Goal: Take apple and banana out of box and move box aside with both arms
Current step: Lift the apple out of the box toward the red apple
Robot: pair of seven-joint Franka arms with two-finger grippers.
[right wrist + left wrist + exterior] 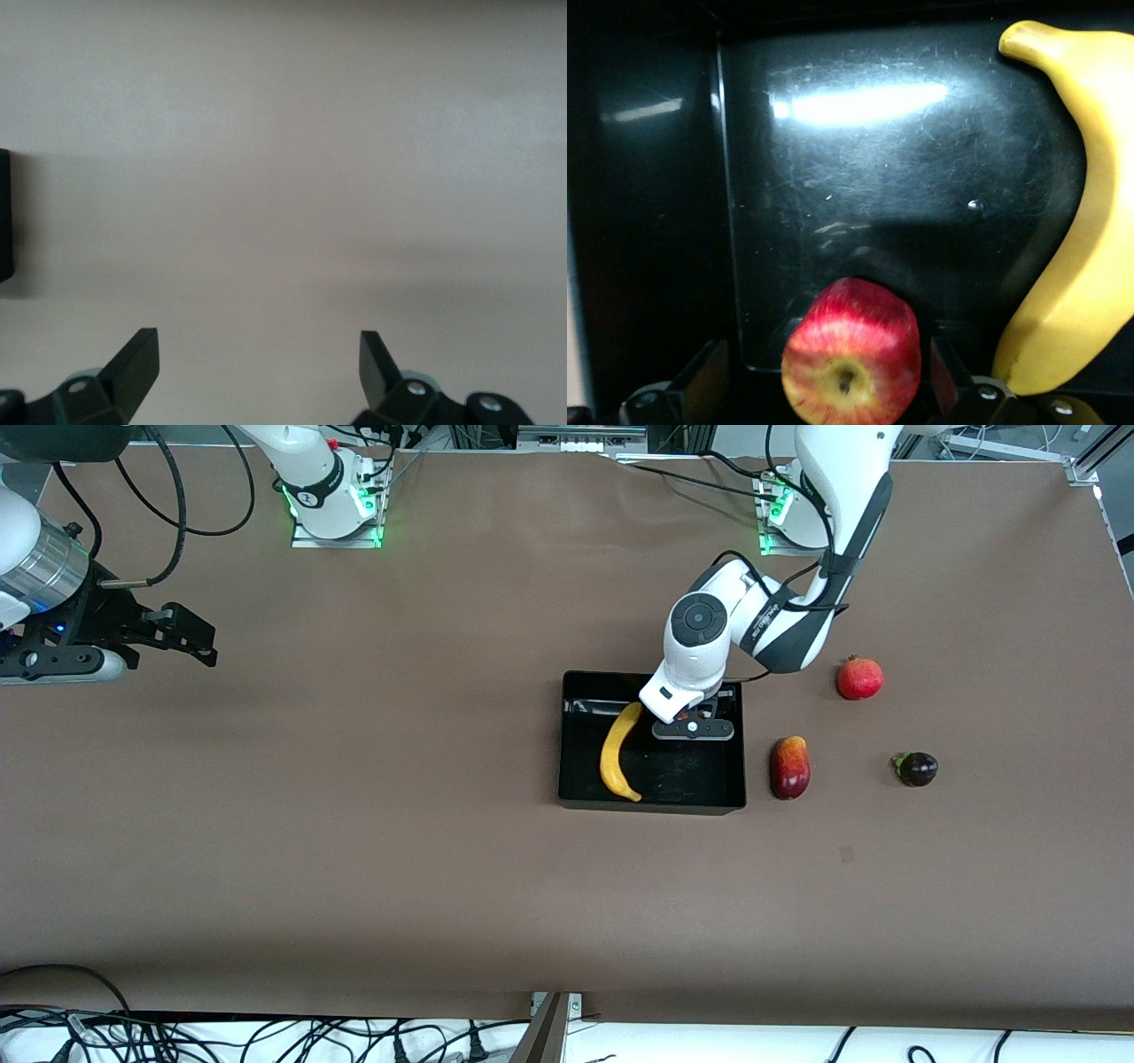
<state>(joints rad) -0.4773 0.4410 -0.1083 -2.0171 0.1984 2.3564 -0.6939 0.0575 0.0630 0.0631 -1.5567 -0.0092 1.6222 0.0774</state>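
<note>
The left gripper (694, 722) is open around the apple (851, 352) in the box (651, 803), beside the banana (617, 752). The right gripper (257, 376) waits wide open over the table (354, 824).

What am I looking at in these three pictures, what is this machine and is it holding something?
These are two white robot arms bolted along one edge of a brown table. The big picture comes from a high camera facing them; the other two come from cameras on each arm's wrist.

The left gripper is over a black tray and, as its wrist picture shows, has an apple between its open fingers. A banana already lies in the tray.

The right gripper waits, open, over bare table toward its own end.

Three more fruits lie on the table beside the tray: a red and yellow one, a round red one and a small dark purple one.
</note>
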